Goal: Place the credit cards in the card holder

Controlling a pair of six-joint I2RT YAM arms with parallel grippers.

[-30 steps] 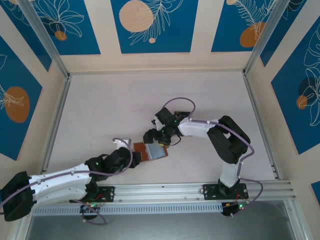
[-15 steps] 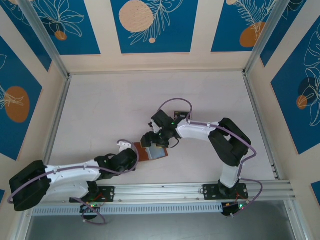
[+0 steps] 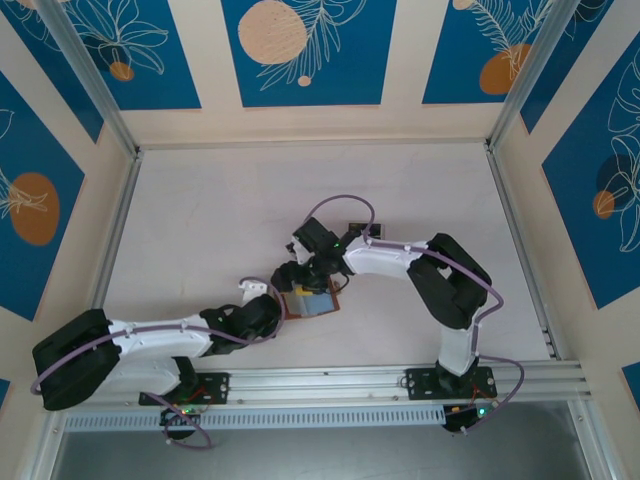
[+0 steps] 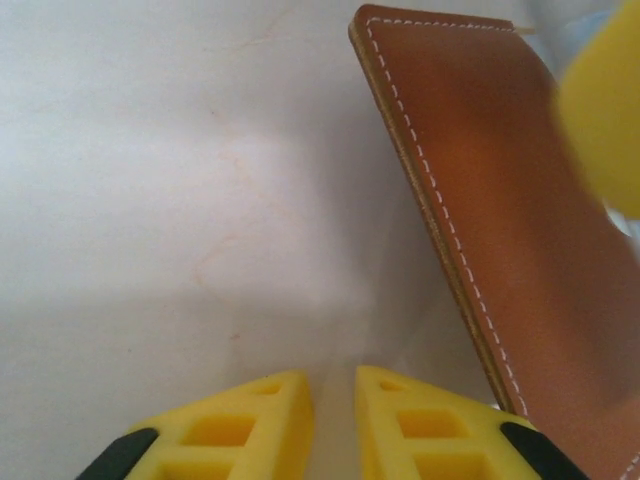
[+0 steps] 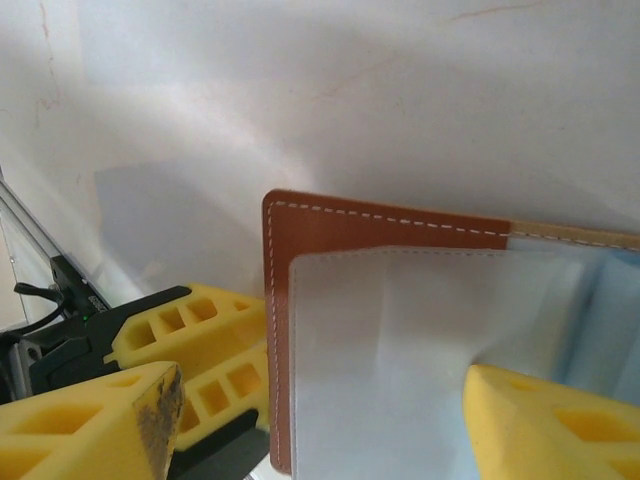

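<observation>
Since the earlier frame the right arm has swung toward the left arm; the card holder [image 3: 308,303] has barely moved. Left gripper [image 4: 334,395] narrow, a slim gap between its pads, nothing held; the wallet's brown flap rises just right of it. Right gripper [image 5: 320,410] wide, straddling the pale inner pocket.

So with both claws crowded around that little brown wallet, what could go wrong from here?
The left gripper sits nearly shut beside the wallet, whose flap is tilted up off the table; a nudge might slide or flip it. The right gripper straddles the pale inner pocket; pressing down could shove the wallet off line. The yellow fingers of both arms are very close and might bump each other.
</observation>
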